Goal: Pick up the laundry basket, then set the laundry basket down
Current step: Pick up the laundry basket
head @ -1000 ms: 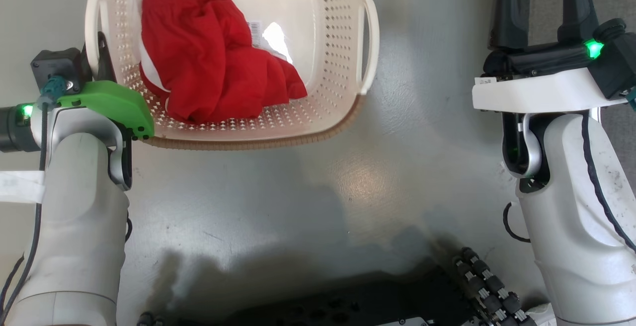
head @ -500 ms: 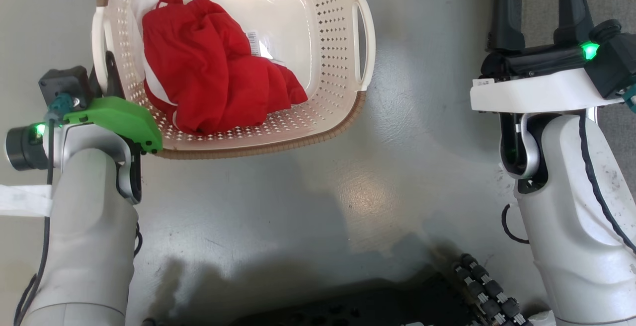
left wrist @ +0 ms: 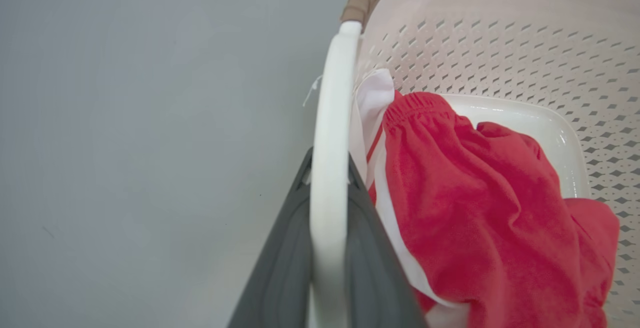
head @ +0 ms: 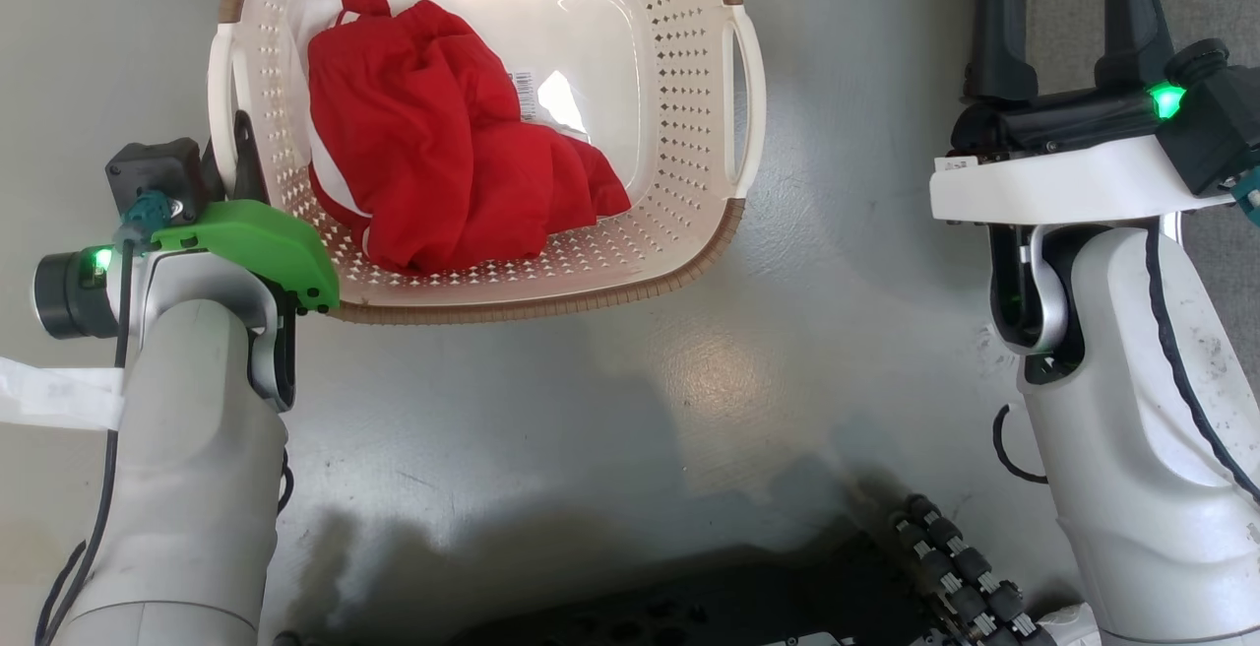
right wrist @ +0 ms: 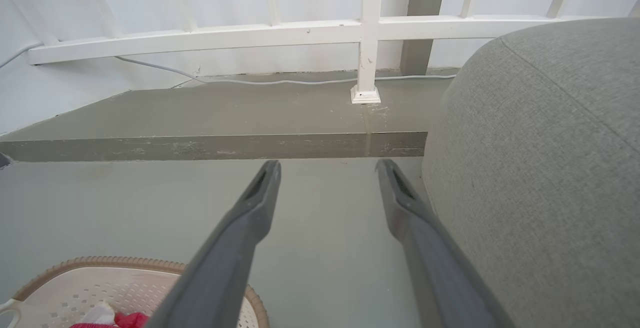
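Laundry basket (head: 679, 85) seemingly in carry: left gripper (left wrist: 327, 165) clamped on handle (left wrist: 332, 93), right gripper (right wrist: 328, 168) fingers apart, idle; next, releasing the handle.

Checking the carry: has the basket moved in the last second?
Yes. Against the right arm, steady in the head view, the basket has shifted right and toward the robot, with the left end effector.

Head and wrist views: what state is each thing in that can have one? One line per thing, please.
Basket: upright, clothes inside; whether lifted or on the floor, cannot tell.
Handle: pinched between the left claw's fingers.
Left claw: shut on the basket's handle.
Right claw: open, empty, apart from the basket.
Red clothes: crumpled, lying in the basket.
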